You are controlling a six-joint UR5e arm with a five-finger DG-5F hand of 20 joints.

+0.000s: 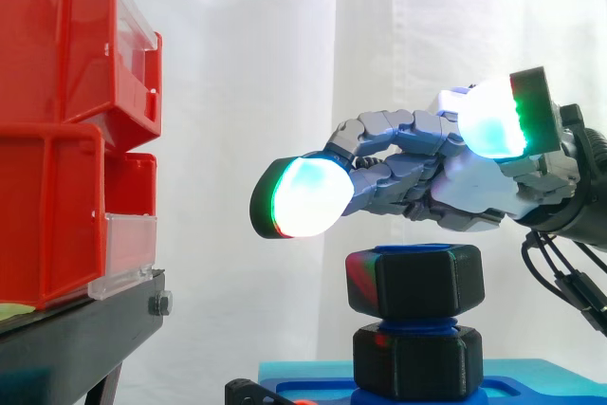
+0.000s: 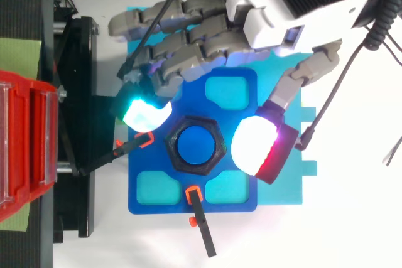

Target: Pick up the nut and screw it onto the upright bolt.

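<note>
I count one hand (image 1: 465, 187), its fingers spread apart and holding nothing, hovering just above the nut (image 1: 414, 280). The nut sits at the top of the single blue bolt (image 2: 195, 144). From the side, a second black hex piece (image 1: 417, 359) sits beneath it; from above, the nut covers that piece. Two red bins (image 1: 66, 45) stand to the left, cut off by the frame edge.

No readable txt, nrs or labels anywhere imo: red bins (image 1: 57, 54), black nut (image 1: 414, 280) and blue base (image 2: 179, 180) are all plain, afaict no signs or markings on em.
</note>
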